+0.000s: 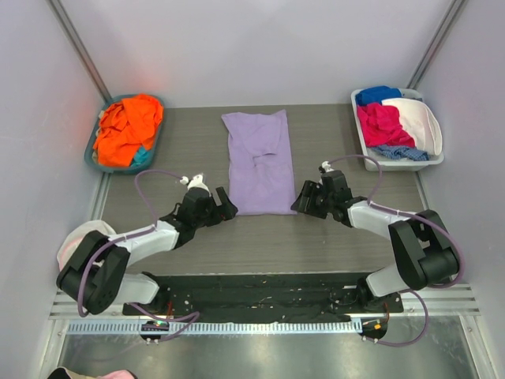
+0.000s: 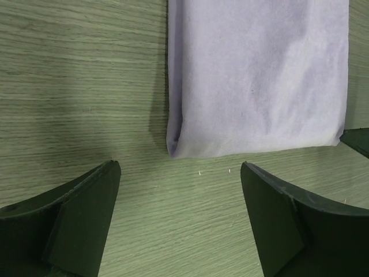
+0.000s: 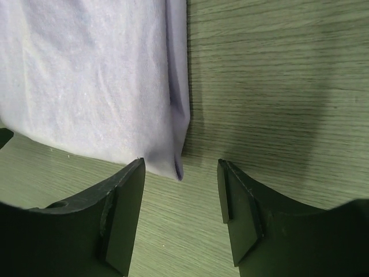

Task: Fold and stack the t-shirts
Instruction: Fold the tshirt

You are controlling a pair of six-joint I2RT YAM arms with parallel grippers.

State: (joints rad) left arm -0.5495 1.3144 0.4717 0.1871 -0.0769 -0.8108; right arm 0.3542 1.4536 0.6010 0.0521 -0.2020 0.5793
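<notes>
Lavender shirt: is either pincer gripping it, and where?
Nothing is held. The left pincer and right pincer stand open by the near corners of the lavender shirt, not closed on it.

Lavender t-shirt (image 1: 258, 162) folded lengthwise, lying flat, orange t-shirt (image 1: 126, 130) crumpled in left bin (image 1: 88, 150)

A robot lab cell: plain white panels (image 1: 260, 47) enclose a grey table (image 1: 276, 237) edged by a metal rail (image 1: 260, 326)

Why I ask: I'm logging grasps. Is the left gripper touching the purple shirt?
Apart. The left wrist view shows a strip of bare table between the shirt's near edge and both fingertips of the open left gripper.
</notes>
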